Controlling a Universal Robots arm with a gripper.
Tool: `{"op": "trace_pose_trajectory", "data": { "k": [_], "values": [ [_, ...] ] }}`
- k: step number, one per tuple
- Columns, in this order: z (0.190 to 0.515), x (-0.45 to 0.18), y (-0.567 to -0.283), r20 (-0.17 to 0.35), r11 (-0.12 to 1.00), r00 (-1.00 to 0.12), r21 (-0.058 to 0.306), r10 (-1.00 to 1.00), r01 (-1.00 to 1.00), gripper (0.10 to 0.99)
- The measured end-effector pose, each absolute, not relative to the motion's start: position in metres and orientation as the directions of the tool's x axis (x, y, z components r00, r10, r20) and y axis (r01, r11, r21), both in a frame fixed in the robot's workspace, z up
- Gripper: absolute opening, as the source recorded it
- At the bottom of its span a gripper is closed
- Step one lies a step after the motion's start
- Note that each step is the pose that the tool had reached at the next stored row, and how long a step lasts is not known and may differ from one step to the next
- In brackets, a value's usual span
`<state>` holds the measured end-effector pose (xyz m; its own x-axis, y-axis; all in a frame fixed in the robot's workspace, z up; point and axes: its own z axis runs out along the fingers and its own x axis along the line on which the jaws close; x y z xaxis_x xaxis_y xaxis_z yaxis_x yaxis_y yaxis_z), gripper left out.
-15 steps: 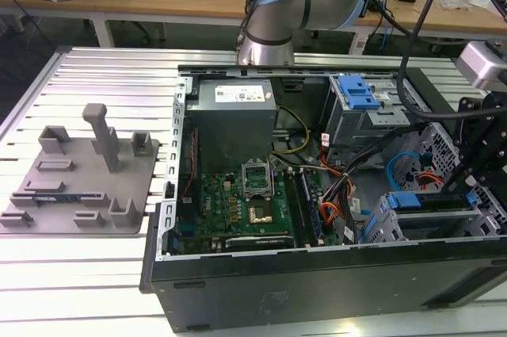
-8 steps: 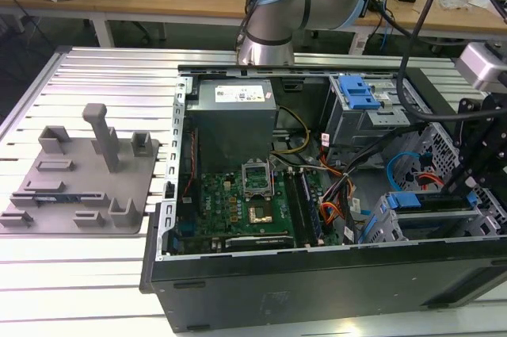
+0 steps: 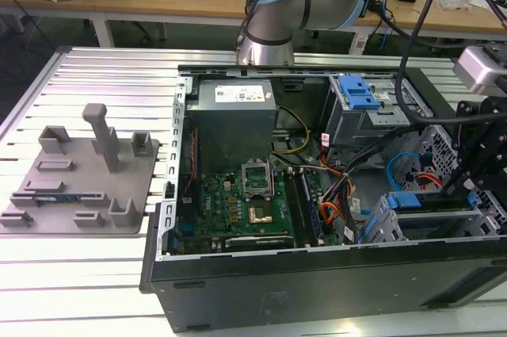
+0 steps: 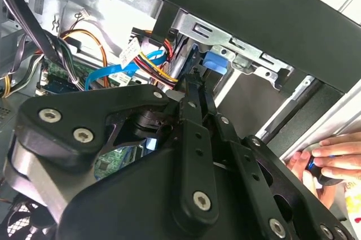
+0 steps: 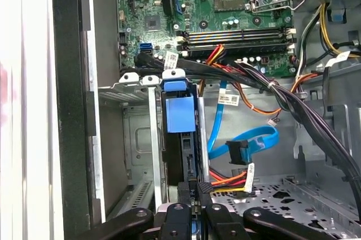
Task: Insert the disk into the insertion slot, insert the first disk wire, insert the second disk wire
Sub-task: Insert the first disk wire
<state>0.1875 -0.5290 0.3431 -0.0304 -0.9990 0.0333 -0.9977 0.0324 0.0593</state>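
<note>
The disk (image 5: 179, 117), edge-on in its bright blue carrier, sits between the rails of the insertion slot (image 5: 131, 82), the grey perforated cage at the case's front corner. My gripper (image 5: 196, 187) is closed on the disk's near end. In the exterior view the gripper (image 3: 469, 193) hangs at the right over the disk (image 3: 432, 201) in the insertion slot (image 3: 386, 227). In the second wrist view the gripper (image 4: 194, 79) points at the blue carrier (image 4: 217, 59). A loose blue data wire (image 5: 242, 145) and a red-yellow-black power wire (image 5: 240, 182) lie beside the cage.
A taller bay with a blue latch (image 3: 356, 95) stands behind the cage, next to the power supply (image 3: 234, 107) and the motherboard (image 3: 245, 202). A thick black cable bundle (image 5: 293, 104) crosses near the slot. A grey fixture plate (image 3: 79, 170) lies at the exterior view's left. A person's hand (image 4: 330, 161) rests outside the case wall.
</note>
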Motion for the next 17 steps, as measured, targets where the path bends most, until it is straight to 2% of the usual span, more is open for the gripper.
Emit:
{"op": "trace_pose_trajectory", "data": {
  "k": [17],
  "values": [
    [0.353, 0.187, -0.52, 0.049, 0.008, -0.005, 0.059, -0.999, -0.998, 0.165]
  ]
}}
